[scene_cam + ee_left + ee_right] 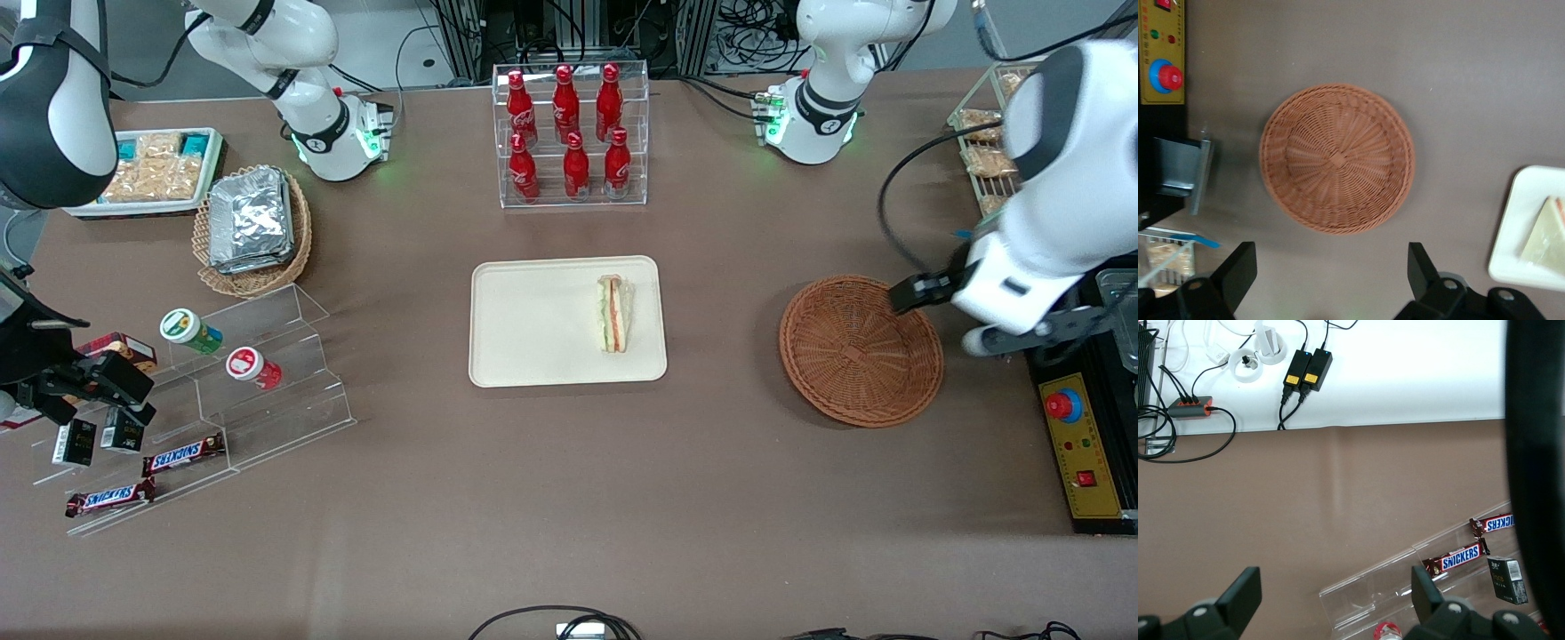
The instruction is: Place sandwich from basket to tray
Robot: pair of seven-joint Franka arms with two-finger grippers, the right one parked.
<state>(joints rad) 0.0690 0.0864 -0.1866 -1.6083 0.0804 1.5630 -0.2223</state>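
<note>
One small triangular sandwich point(614, 313) of white bread with orange and green filling lies on the flat cream-beige rectangular tray point(533, 324) with rounded corners, close to the rim nearest the working arm's end of the table. Toward that end, well apart from the tray, sits the round reddish-brown wicker basket point(861, 350), shallow, tightly woven and holding nothing. The working arm's black two-finger gripper point(916, 291) hangs over the basket's rim, its white forearm angled in from the table edge.

The wrist view looks straight down into the basket point(1337, 157), showing concentric weave rings around a small square centre that the front view barely resolves. It also shows the gripper point(1331, 270) with fingers point(1238, 267) spread wide apart, gripping nothing, plus a corner of the tray point(1515, 220) with the sandwich point(1545, 237) tip on it.
</note>
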